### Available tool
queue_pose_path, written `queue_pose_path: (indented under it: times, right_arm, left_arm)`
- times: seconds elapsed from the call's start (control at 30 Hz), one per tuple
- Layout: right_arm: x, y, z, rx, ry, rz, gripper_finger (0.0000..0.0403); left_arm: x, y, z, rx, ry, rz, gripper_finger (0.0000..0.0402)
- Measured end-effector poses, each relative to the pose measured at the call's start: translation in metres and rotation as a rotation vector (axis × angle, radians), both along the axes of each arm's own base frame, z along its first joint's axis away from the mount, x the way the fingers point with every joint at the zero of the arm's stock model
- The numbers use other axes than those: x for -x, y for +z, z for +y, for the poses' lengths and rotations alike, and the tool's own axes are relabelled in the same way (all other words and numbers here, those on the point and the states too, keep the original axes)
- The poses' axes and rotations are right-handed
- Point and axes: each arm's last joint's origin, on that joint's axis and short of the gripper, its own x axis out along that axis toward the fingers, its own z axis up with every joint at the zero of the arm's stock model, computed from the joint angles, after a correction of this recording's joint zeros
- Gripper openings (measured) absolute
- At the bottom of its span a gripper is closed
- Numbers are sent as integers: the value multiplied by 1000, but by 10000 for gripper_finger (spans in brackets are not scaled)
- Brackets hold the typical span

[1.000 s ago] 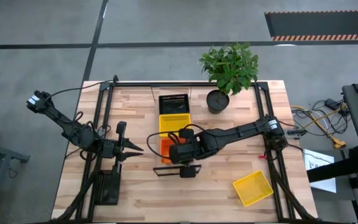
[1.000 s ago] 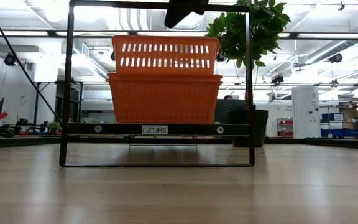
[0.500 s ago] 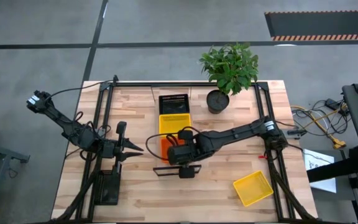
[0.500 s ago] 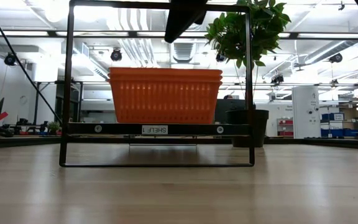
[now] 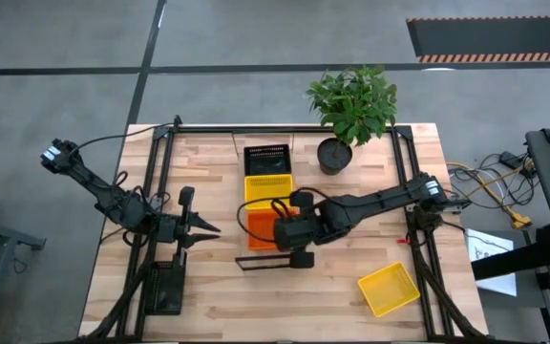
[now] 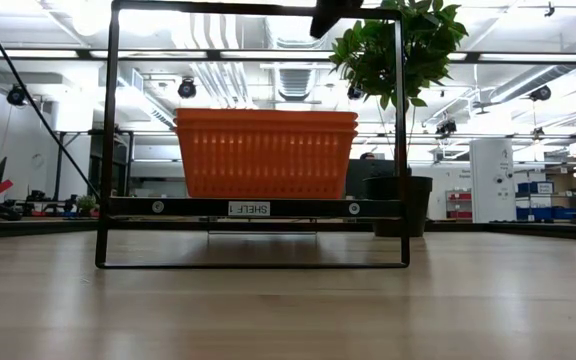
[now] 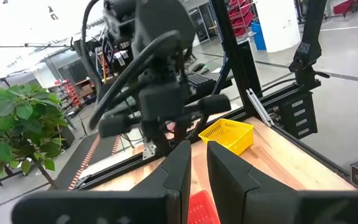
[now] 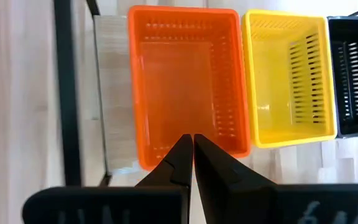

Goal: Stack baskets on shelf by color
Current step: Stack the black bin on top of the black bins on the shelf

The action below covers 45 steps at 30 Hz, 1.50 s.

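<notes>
Loose yellow basket (image 5: 388, 289) lying askew on the bench (image 5: 208, 296) near its right front corner, well apart from the shelf (image 8: 114, 93), nearer the right gripper (image 8: 189, 163), jaws shut and empty above the orange basket (image 8: 188, 87); left gripper (image 5: 204, 228) waiting, jaws slightly parted, empty.

Both arms are built of dark, nearly black links with rounded joint housings. The left arm (image 5: 113, 196) is slim and runs a thin black cable along its length, with a paler grey fitting at its far joint. The right arm (image 5: 380, 199) has a light metallic collar near its base, and a looping black cable arches over its bulky wrist block. The right end effector (image 8: 188, 144) carries two matte black fingers tapering to narrow points; the left end effector (image 7: 194, 163) has the same tapering black fingers.
</notes>
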Motion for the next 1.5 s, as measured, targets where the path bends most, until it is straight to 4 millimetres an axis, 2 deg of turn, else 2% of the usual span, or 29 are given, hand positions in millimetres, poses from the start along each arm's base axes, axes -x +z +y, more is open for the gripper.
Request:
queue_pose_path:
  times: [0.3,0.53,0.73,0.9,1.03,1.23,1.33,1.5]
  right_arm:
    - [30,-11,38,161,34,-54,8]
    - [57,-20,53,149,88,-136,8]
    - [76,-33,54,140,206,-316,8]
    - [83,-43,43,96,404,-522,8]
    - [94,-46,25,96,466,-652,8]
    - [119,-44,6,105,453,-768,8]
    - [130,-42,1,110,457,-787,8]
    - [143,-38,-5,90,438,-815,8]
  left_arm:
    - [0,0,0,46,-1,4,37]
    - [-1,1,0,85,-1,4,37]
    - [-10,-6,-7,168,6,40,37]
    - [-28,-19,-18,282,46,88,37]
    - [-37,-30,-26,482,78,166,37]
    - [-29,-48,-29,915,164,378,33]
    - [-20,-63,-31,1127,313,571,22]
    - [-7,-88,-47,1411,557,1049,2]
